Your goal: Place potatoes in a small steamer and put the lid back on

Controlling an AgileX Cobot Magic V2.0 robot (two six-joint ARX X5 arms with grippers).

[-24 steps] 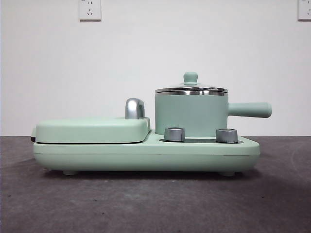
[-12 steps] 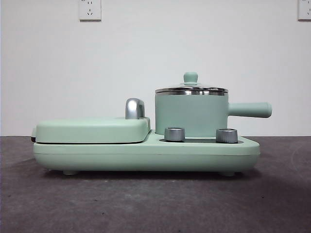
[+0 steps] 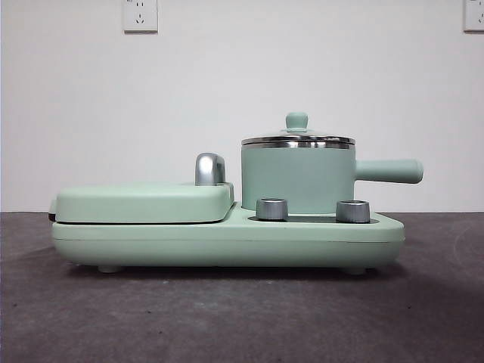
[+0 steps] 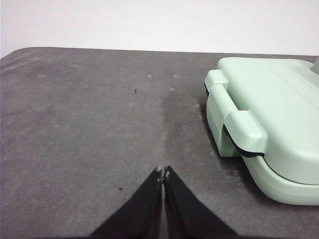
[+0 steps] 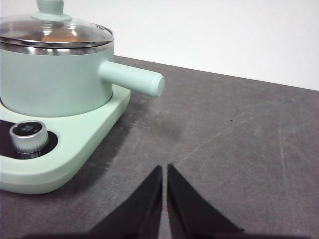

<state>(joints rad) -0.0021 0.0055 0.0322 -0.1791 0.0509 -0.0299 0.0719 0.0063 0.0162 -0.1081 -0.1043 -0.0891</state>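
Note:
The small steamer, a mint-green pot with a straight side handle, stands on the right half of the green cooker base. The glass lid with its green knob sits on its rim. Through the glass an orange-brown potato shows inside the pot. My right gripper is shut and empty over the bare table beside the pot's handle. My left gripper is shut and empty over the table near the griddle end.
The closed griddle plate with a chrome handle fills the left half of the cooker base. Two metal dials stand in front of the pot. Dark table runs around the base.

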